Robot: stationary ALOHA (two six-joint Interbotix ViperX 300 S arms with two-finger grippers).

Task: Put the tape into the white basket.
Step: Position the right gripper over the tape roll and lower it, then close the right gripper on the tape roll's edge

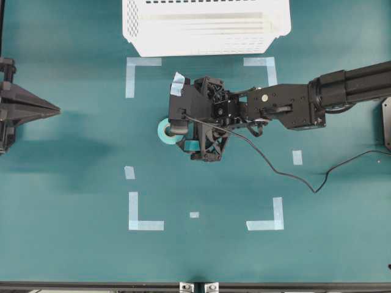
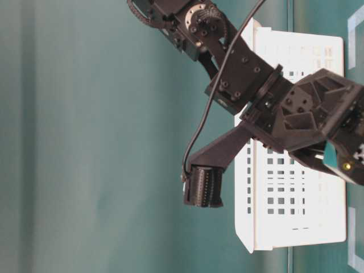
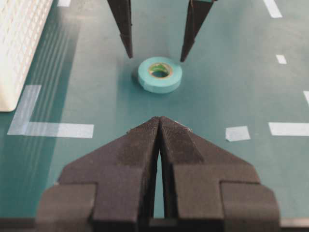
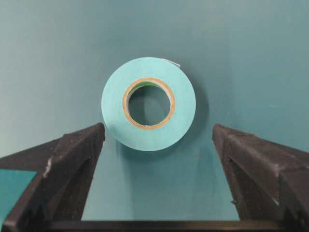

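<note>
My right tool (image 4: pixel 157 140) spread wide, tape (image 4: pixel 148 103) ahead, untouched; overhead view half-hides tape. Left tool (image 3: pixel 159 128) clenched, empty.

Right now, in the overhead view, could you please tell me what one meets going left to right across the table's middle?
Left gripper → tape → right gripper → its trailing black cable.

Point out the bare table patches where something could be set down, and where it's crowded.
Bare: the green tabletop left of the pale L-shaped corner marks, and the lower marked area toward the front edge. Crowded: the centre, where the open right tool hangs over the small turquoise tape roll, and beside the white perforated plastic basket.
</note>
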